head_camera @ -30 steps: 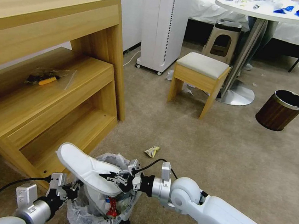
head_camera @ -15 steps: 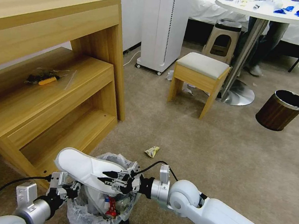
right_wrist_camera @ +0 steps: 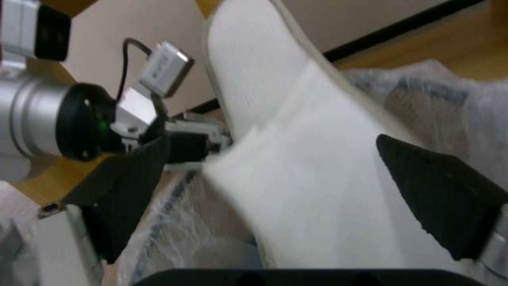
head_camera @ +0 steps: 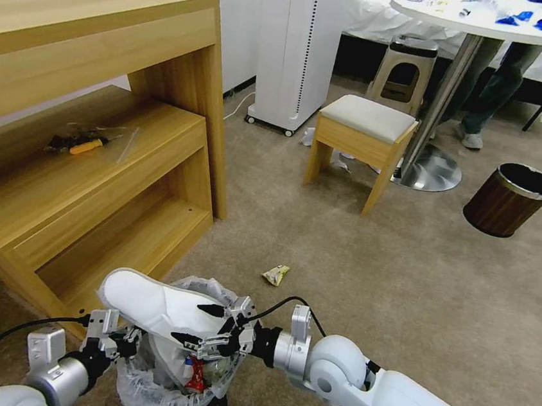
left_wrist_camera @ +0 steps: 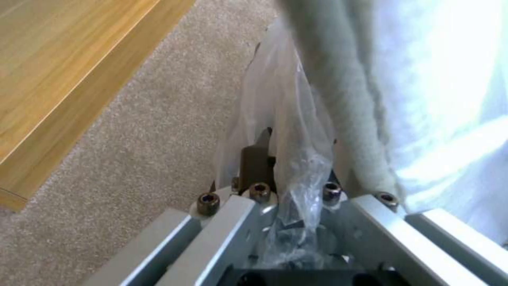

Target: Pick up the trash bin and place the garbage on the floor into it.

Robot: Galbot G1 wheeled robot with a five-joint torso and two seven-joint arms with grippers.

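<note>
Lower left of head view, left pincer (head_camera: 119, 341) clamped on trash bin (head_camera: 162, 382) bag rim, right pincer (head_camera: 203, 325) spread wide around white slipper (head_camera: 150, 303), yellow wrapper (head_camera: 275, 274) on floor (head_camera: 405, 275), no writing readable.

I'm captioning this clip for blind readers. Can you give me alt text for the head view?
Low in front of the robot, a white slipper lies across the bagged trash bin, with the right gripper open-jawed around it and the left gripper clamping the bin's rim. A yellow wrapper lies on the carpet beyond, beside a wooden shelf.
</note>
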